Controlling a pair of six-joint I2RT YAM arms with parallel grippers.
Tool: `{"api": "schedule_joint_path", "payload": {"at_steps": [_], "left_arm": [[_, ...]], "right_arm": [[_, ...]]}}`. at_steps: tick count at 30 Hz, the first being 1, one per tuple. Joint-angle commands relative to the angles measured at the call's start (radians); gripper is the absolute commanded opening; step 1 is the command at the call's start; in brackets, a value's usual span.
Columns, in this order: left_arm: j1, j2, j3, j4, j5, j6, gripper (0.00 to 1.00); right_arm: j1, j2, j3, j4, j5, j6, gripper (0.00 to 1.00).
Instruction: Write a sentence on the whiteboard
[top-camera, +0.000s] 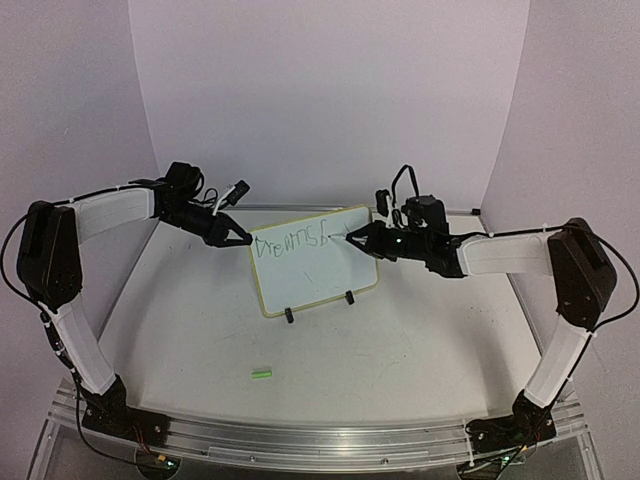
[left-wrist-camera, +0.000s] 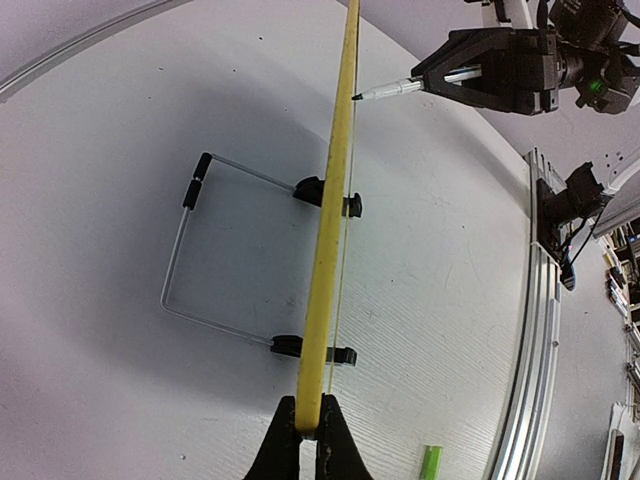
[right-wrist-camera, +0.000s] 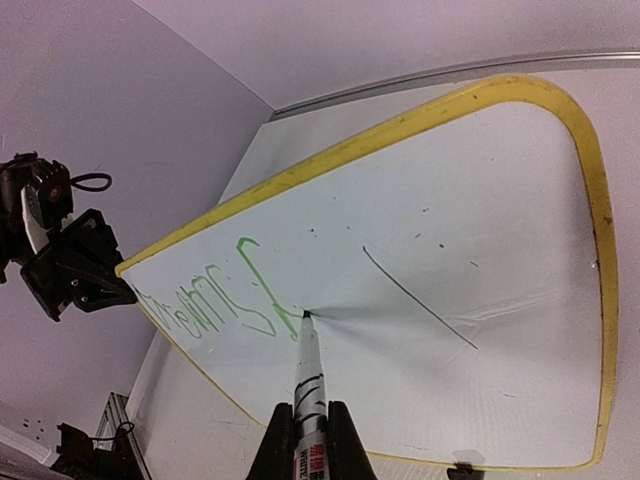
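The whiteboard (top-camera: 315, 270) stands tilted on its two black feet at mid table, yellow frame around a white face. My left gripper (top-camera: 243, 239) is shut on the board's left frame edge (left-wrist-camera: 325, 290). My right gripper (top-camera: 362, 238) is shut on a marker (right-wrist-camera: 308, 380), whose tip touches the board face (right-wrist-camera: 450, 250) at the end of the green writing. The sentence (top-camera: 292, 242) is one line of green scrawl along the board's top; it also shows in the right wrist view (right-wrist-camera: 215, 300). The marker (left-wrist-camera: 390, 90) shows in the left wrist view too.
A green marker cap (top-camera: 262, 374) lies on the table in front of the board; it also shows in the left wrist view (left-wrist-camera: 430, 462). A wire stand (left-wrist-camera: 205, 260) props the board from behind. A thin dark line (right-wrist-camera: 420, 300) crosses the board face. A metal rail (top-camera: 320, 440) runs along the near edge.
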Motion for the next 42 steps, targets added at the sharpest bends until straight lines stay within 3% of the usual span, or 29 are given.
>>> {"api": "schedule_joint_path", "payload": {"at_steps": [1, 42], "left_arm": [[-0.017, 0.015, 0.01, -0.06, -0.055, 0.029, 0.0], [-0.017, -0.004, 0.007, -0.06, -0.059, 0.029, 0.0]], "right_arm": [[-0.001, -0.015, 0.004, -0.006, 0.056, -0.009, 0.0], [-0.005, 0.005, 0.055, 0.003, 0.014, 0.004, 0.0]]}}
